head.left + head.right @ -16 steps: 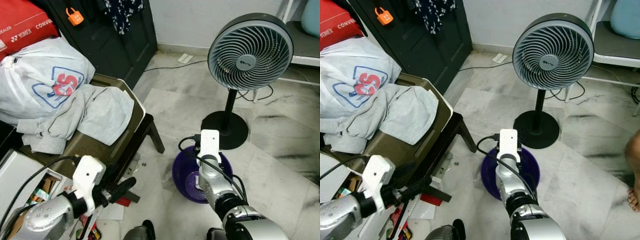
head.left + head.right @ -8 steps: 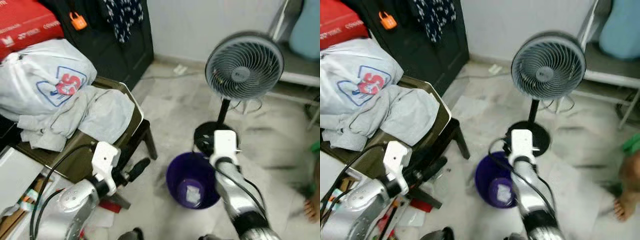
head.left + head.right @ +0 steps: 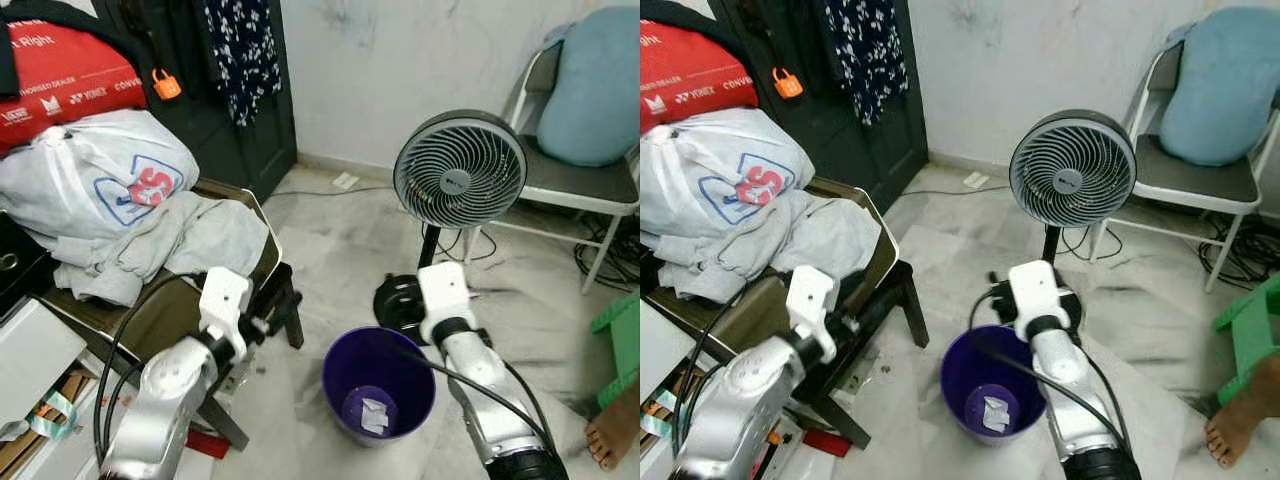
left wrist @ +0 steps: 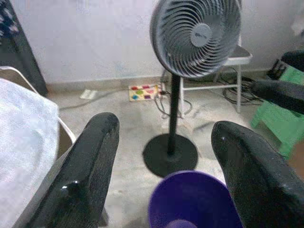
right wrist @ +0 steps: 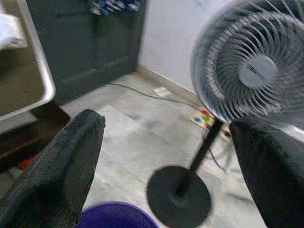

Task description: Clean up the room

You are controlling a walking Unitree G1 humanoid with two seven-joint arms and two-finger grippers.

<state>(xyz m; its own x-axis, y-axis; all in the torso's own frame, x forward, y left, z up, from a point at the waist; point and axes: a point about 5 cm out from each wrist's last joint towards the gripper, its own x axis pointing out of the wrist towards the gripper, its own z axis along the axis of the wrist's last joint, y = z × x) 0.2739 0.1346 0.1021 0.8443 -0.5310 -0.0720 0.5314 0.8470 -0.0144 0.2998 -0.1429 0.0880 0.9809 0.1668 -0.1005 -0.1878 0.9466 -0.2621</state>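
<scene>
Purple bin on the marble floor, crumpled paper lying at its bottom. Left gripper and right gripper both held above and just short of the bin's rim, fingers spread wide with nothing between them; the bin sits below each gap. Standing fan behind the bin; chair piled with clothes beside it

The right tool has its two black fingers spread wide apart. Between them stands a grey pedestal fan at 1 o'clock; a purple bin's rim at 6 o'clock.
</scene>
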